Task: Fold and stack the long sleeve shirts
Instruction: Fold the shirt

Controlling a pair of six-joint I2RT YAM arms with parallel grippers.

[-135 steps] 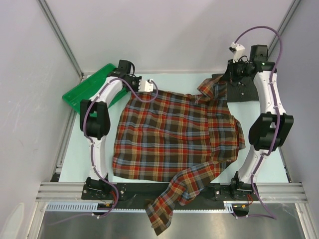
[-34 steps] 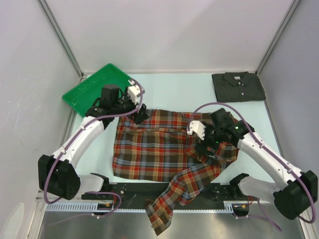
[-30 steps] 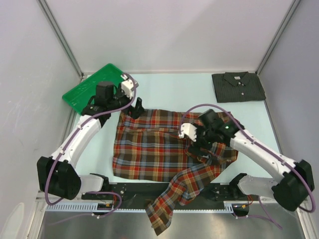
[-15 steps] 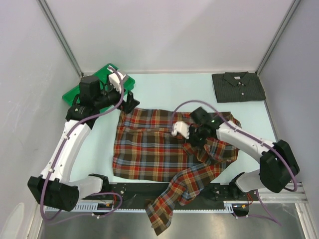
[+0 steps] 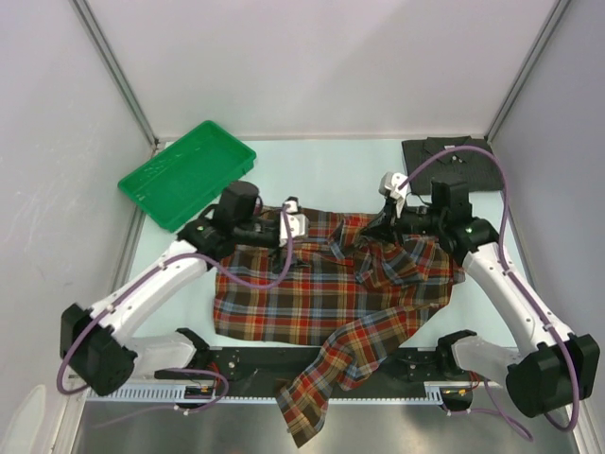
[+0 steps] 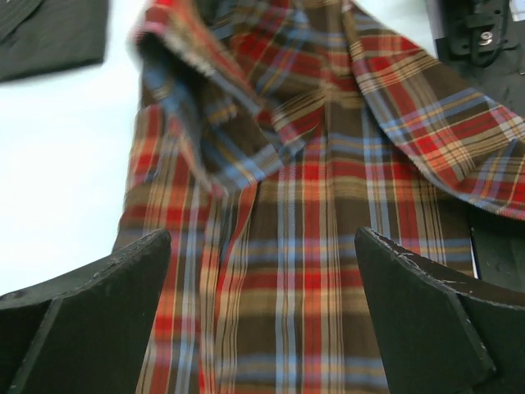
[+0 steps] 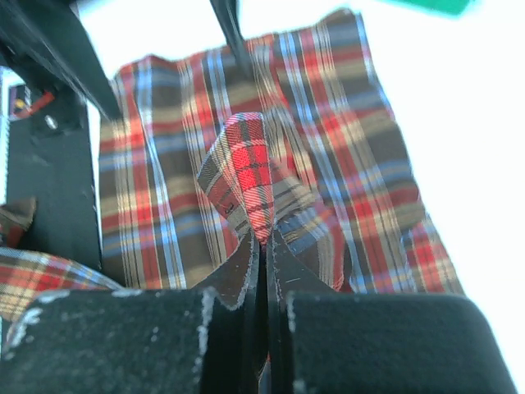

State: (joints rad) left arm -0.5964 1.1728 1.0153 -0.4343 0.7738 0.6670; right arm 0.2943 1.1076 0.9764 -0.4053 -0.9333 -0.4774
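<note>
On the counter [image 5: 331, 175], right tool [image 7: 264, 246] pinches the limp red-brown-blue plaid cloth shirt [image 5: 312, 288]; left tool [image 6: 262, 250] gapes; I'd grab hems.

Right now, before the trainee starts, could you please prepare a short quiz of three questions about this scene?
1. Short answer: what does the right end effector pinch?
2. True or false: the left end effector is shut on the plaid shirt.
3. Where is the grey shirt? A) on top of the plaid shirt; B) folded at the far right corner of the table; C) hanging over the near edge.

Key: 1. A raised fold of the plaid shirt. 2. False: it is open above the cloth. 3. B.
</note>
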